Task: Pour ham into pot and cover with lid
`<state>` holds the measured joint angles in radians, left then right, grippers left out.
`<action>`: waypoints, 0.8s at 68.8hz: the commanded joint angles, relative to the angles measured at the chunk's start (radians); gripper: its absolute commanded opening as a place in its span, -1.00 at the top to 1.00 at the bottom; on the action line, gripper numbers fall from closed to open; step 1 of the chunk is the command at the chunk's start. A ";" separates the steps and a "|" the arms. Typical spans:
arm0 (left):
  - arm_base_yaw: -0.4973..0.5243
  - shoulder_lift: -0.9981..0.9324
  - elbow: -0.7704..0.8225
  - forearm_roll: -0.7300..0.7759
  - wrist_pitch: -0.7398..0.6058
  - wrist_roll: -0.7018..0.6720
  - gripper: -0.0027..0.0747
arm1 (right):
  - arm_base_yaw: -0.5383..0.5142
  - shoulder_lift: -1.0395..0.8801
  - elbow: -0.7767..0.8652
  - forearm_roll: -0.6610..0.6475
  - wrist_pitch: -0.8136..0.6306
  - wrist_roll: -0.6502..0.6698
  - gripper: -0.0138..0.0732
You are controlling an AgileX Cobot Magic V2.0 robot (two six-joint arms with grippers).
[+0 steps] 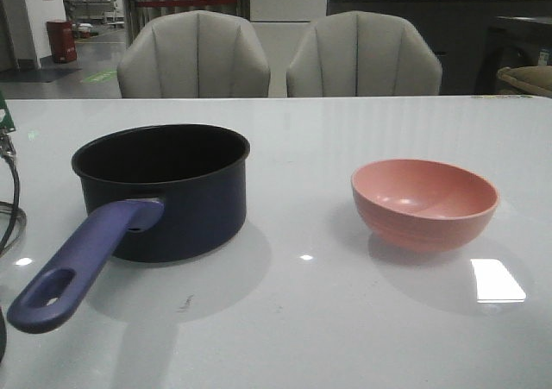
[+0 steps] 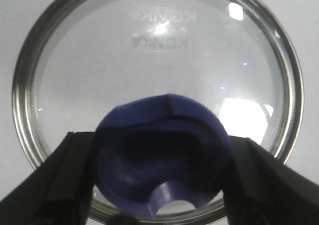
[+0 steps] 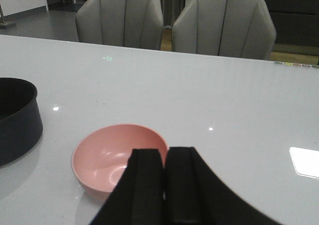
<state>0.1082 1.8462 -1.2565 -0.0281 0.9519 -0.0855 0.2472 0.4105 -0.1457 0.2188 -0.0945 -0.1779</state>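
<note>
The dark navy pot [image 1: 172, 199] stands on the white table at the left, its purple-blue handle [image 1: 78, 268] pointing to the front. Its inside is dark and no ham shows. The pink bowl [image 1: 424, 201] at the right looks empty; it also shows in the right wrist view [image 3: 107, 155]. The glass lid [image 2: 149, 60] lies on the table under my left gripper [image 2: 159, 180], whose fingers press both sides of the blue knob [image 2: 159, 150]. My right gripper [image 3: 164, 157] is shut and empty, short of the bowl's near side. Only part of my left gripper shows in the front view.
Two grey chairs [image 1: 194, 57] [image 1: 362, 57] stand behind the table's far edge. A cable hangs from my left gripper at the front view's left edge. The pot's rim shows in the right wrist view [image 3: 17, 120], beside the bowl.
</note>
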 commanded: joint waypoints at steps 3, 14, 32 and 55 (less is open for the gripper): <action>-0.005 -0.086 -0.023 -0.023 -0.027 -0.008 0.31 | 0.001 0.003 -0.028 0.002 -0.087 -0.008 0.36; -0.005 -0.139 -0.042 -0.028 -0.039 -0.008 0.31 | 0.001 0.003 -0.028 0.002 -0.087 -0.008 0.36; -0.040 -0.235 -0.110 -0.030 -0.037 0.030 0.31 | 0.001 0.003 -0.028 0.002 -0.088 -0.008 0.36; -0.290 -0.269 -0.262 -0.026 0.006 0.050 0.31 | 0.001 0.003 -0.028 0.002 -0.088 -0.008 0.36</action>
<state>-0.1023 1.6289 -1.4586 -0.0430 0.9864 -0.0364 0.2472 0.4105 -0.1457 0.2188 -0.0945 -0.1779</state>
